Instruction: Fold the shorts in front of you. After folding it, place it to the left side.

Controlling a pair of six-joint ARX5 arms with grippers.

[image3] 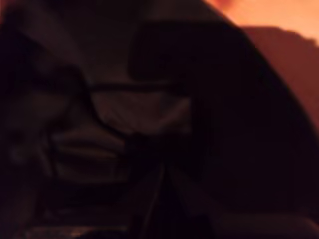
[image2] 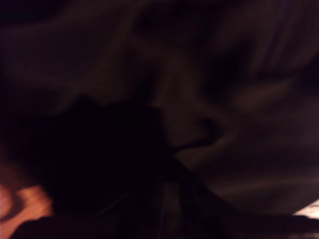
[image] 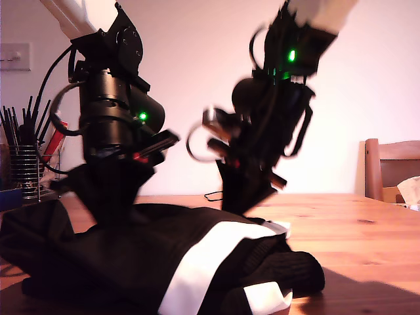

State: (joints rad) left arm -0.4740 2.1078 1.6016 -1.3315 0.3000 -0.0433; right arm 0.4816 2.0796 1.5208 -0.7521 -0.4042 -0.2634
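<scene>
The shorts [image: 164,256] lie bunched across the lower left and centre of the exterior view, long axis running across the frame. Both arms plunge into the fabric from above — which is first or second I cannot tell, nor whether either tool is clenched or released, since both wrist views show only dark cloth. Beneath, the wooden tabletop [image: 367,223]; behind, a pale wall.

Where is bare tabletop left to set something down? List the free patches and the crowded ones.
Free: the wooden table on the exterior view's right, bordered by the shorts and the chair. A narrow strip shows behind the shorts. Crowded: the exterior view's left and centre, under the shorts, both arms, and the utensil holder.
</scene>
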